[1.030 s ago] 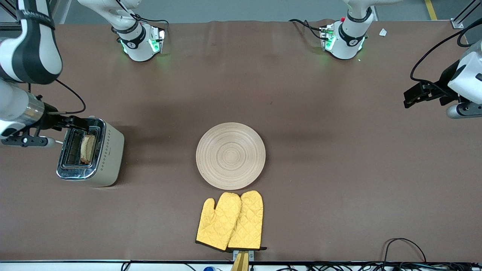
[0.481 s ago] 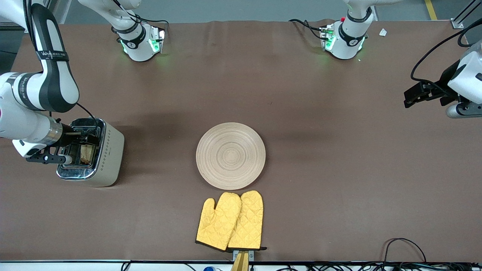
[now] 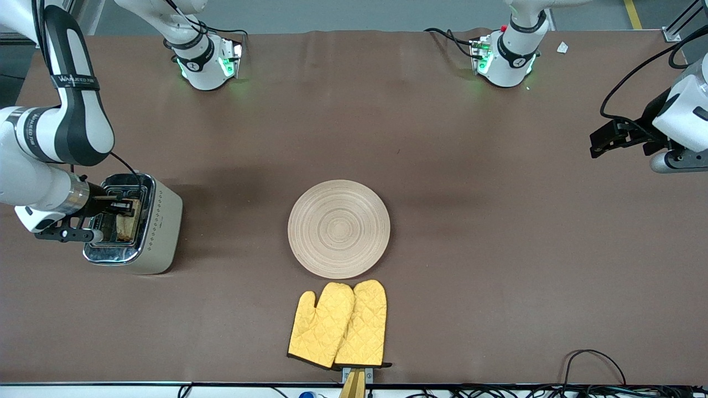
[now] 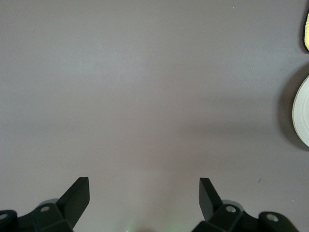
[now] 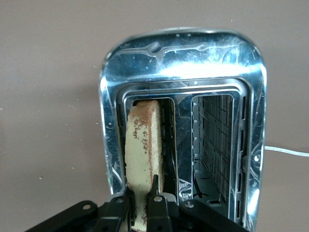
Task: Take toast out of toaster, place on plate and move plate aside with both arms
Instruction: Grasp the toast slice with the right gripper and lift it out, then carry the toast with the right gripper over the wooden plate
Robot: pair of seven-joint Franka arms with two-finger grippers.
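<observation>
Two black fingers of the right gripper are being pinched onto the toast, one on each face of the slice, as is shown in the right wrist view. The toast is being held upright in one slot of the toaster, its crust edge showing above the chrome top; the second slot is seen without bread. The toaster is standing on the desk toward the right arm's end, and the right arm is reaching over it from that end.

The plate is lying flat near the middle of the desk, well apart from the toaster. A pair of yellow oven mitts is lying just beside the plate, nearer to the front camera.

The left gripper is being held over bare desk at the left arm's end, its fingers spread wide with nothing between them, while that arm is waiting. An edge of the plate is seen in the left wrist view.
</observation>
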